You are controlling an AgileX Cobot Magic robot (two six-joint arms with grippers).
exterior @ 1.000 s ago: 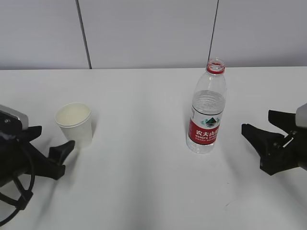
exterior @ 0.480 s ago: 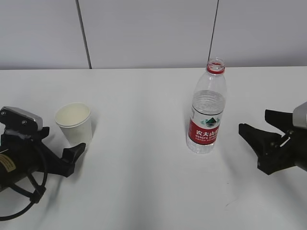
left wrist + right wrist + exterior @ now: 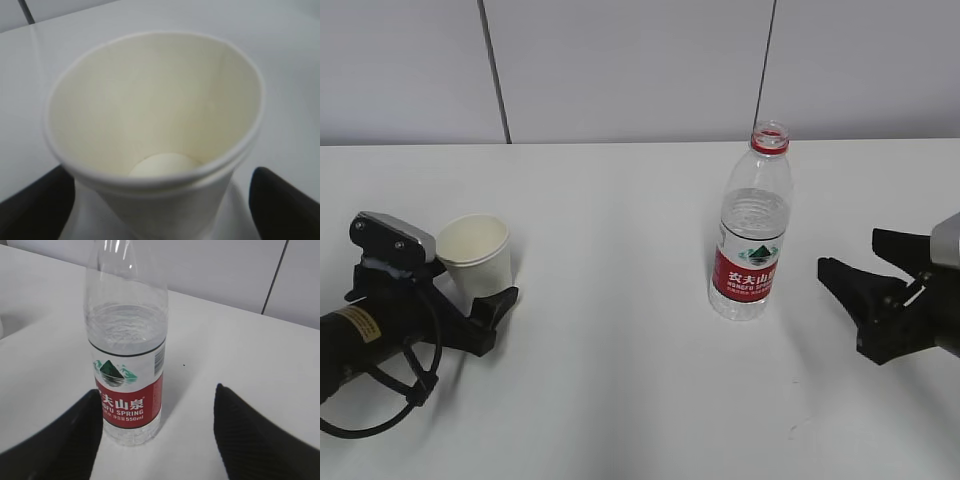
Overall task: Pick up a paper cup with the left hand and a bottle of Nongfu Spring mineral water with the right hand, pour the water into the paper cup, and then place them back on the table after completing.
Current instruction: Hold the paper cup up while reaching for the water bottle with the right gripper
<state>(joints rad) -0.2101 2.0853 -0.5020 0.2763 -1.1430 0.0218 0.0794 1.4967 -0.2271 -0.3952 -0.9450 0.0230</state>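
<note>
A white paper cup (image 3: 475,255) stands upright and empty on the white table (image 3: 620,390) at the left. My left hand (image 3: 472,290), with the yellow label, is open with its jaws on either side of the cup's lower body. The left wrist view shows the cup (image 3: 155,115) between the black fingers (image 3: 282,205), with small gaps showing. The Nongfu Spring bottle (image 3: 752,240), uncapped with a red label, stands right of centre, the water (image 3: 753,222) filling it about two thirds. My right hand (image 3: 852,255) is open and empty, right of the bottle (image 3: 127,355) and apart from it.
A pale wall with two dark vertical seams (image 3: 495,70) rises behind the table's far edge. White tabletop lies between the cup and the bottle and in front of them.
My left hand has moved right and forward until its open jaws stand around the cup. The right hand has shifted only slightly towards the bottle. Cup and bottle have not moved.
</note>
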